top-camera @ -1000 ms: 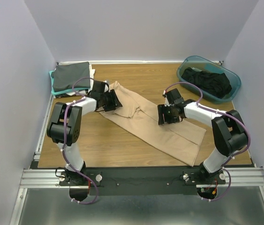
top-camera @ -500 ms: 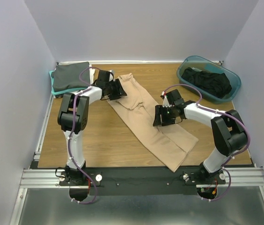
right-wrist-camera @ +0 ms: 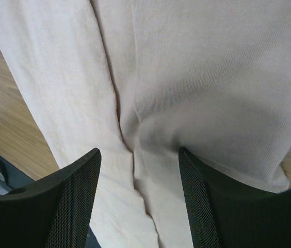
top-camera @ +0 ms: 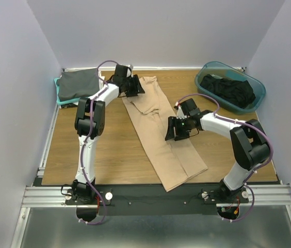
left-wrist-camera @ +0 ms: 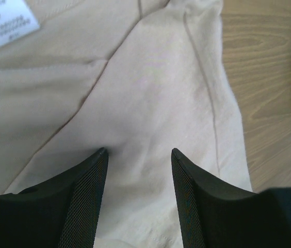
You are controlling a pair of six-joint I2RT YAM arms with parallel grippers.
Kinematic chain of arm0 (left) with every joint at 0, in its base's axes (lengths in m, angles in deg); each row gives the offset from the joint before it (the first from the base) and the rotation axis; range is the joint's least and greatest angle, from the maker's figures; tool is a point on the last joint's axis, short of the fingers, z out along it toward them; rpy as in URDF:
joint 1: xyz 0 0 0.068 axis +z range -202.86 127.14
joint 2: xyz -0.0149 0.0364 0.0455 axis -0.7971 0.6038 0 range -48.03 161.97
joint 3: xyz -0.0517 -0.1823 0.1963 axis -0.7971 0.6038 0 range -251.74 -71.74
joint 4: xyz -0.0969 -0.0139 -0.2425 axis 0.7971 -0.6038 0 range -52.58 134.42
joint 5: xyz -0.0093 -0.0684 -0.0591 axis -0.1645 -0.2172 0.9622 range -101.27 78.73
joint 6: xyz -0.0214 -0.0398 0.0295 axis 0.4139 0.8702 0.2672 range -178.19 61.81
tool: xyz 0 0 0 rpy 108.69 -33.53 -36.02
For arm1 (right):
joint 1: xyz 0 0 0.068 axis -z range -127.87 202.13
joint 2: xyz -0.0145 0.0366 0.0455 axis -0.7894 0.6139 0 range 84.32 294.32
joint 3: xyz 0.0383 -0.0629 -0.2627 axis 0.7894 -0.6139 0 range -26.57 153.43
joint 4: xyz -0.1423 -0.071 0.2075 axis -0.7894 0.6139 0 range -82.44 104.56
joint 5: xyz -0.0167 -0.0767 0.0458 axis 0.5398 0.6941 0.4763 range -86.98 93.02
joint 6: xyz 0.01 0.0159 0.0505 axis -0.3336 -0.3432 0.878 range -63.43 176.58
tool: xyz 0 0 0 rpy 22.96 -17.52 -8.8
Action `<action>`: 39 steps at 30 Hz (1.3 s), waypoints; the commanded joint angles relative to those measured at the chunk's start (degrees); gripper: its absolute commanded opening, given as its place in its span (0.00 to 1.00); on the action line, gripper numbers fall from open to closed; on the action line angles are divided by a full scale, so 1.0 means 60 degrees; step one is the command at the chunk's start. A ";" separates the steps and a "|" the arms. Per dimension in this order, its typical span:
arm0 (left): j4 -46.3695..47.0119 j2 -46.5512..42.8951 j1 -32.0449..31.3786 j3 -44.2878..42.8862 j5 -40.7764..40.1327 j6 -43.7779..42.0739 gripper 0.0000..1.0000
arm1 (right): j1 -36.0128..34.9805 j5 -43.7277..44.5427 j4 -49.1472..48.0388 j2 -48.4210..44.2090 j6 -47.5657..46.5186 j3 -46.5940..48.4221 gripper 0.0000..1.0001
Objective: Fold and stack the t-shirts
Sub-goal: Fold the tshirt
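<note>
Tan t-shirt [top-camera: 157,145], folded long, lies diagonally at frame centre. Left gripper [left-wrist-camera: 138,151] at its upper end, right gripper [right-wrist-camera: 139,151] mid-length; both spread, tips on cloth. Probably aligning; next needs a crosswise fold.

A teal plastic tub [top-camera: 199,80] sits on the wooden table [top-camera: 109,155], at its far right corner — near the pale walls [top-camera: 161,31]; an aluminium rail [top-camera: 42,195] runs along the near edge.
</note>
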 commanded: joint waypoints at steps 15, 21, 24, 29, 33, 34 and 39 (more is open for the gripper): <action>-0.0099 -0.1909 -0.0791 0.1988 -0.0232 0.0520 0.60 | -0.0121 0.0422 0.0683 -0.0747 0.0033 -0.1146 0.69; 0.0063 -0.1574 -0.0894 0.2707 -0.0159 0.0609 0.60 | -0.0267 0.0291 0.0595 -0.0630 0.0149 -0.1527 0.69; 0.0121 -0.1325 -0.0894 0.2738 -0.0101 0.0594 0.60 | -0.0544 0.0276 0.0537 -0.0586 0.0427 -0.1498 0.69; 0.0268 -0.0740 -0.0894 0.2096 0.0104 0.0521 0.60 | -0.0940 0.0174 0.0376 -0.0484 0.0970 -0.1308 0.69; 0.0254 -0.0256 -0.0894 0.1392 0.0207 0.0331 0.60 | -0.1248 0.0100 0.0332 -0.0192 0.1248 -0.0958 0.69; 0.0268 -0.0167 -0.0894 0.1187 0.0265 0.0316 0.60 | -0.1307 0.0100 0.0346 -0.0118 0.1263 -0.0855 0.69; 0.0298 0.0301 -0.0894 0.0659 0.0485 0.0199 0.60 | -0.1600 0.0114 0.0346 0.0249 0.1424 -0.0327 0.69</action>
